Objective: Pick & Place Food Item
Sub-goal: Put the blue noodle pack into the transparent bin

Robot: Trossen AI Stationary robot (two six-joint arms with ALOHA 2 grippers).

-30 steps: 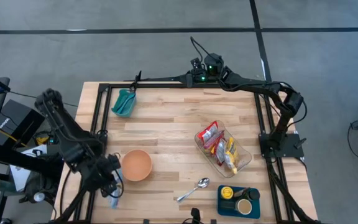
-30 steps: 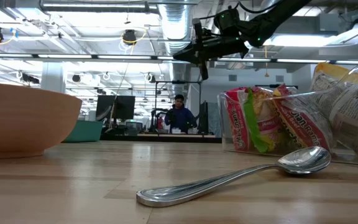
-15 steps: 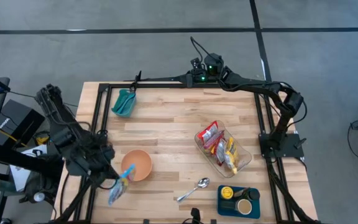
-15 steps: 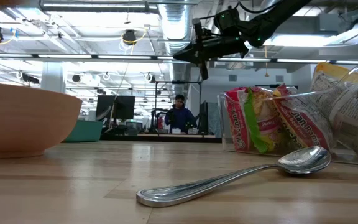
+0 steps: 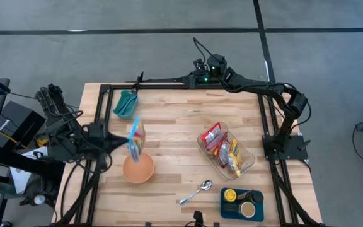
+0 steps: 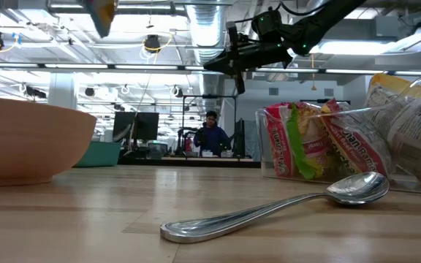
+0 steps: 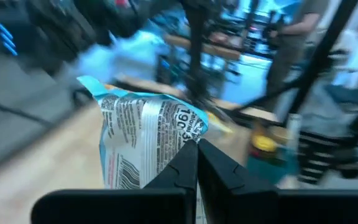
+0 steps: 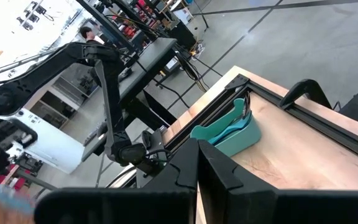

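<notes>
My left gripper [image 5: 126, 140] reaches in level from the table's left and is shut on a blue-and-orange snack packet [image 5: 135, 137], which hangs in the air over the far rim of the orange bowl [image 5: 138, 169]. The wrist view shows the packet's printed white face [image 7: 142, 137] in front of the shut fingertips [image 7: 196, 149]. In the low view only the packet's lower tip [image 6: 101, 13] shows at the top, above the bowl [image 6: 28, 139]. My right gripper [image 5: 138, 79] is shut, holds nothing, and hovers at the far edge to the right of a teal dish [image 5: 126, 104]. My left gripper pinches the packet's side edge [image 7: 188, 134] between its two fingers. The fingers lie about level and come from the table's left. The packet stands roughly upright in the hold, lifted clear of bowl and table.
A clear tub of food packets [image 5: 227, 151] sits right of centre. A spoon [image 5: 197, 191] lies near the front edge, beside a blue tray [image 5: 242, 203] with a yellow lid and a cup. Black frame rails [image 5: 99, 107] run along the table's sides.
My left gripper has risen from the near left corner and gone toward the far edge, rolling and tipping up to level. It stays shut on the packet, which has been carried from beside the bowl, low near the table, to high over the bowl.
</notes>
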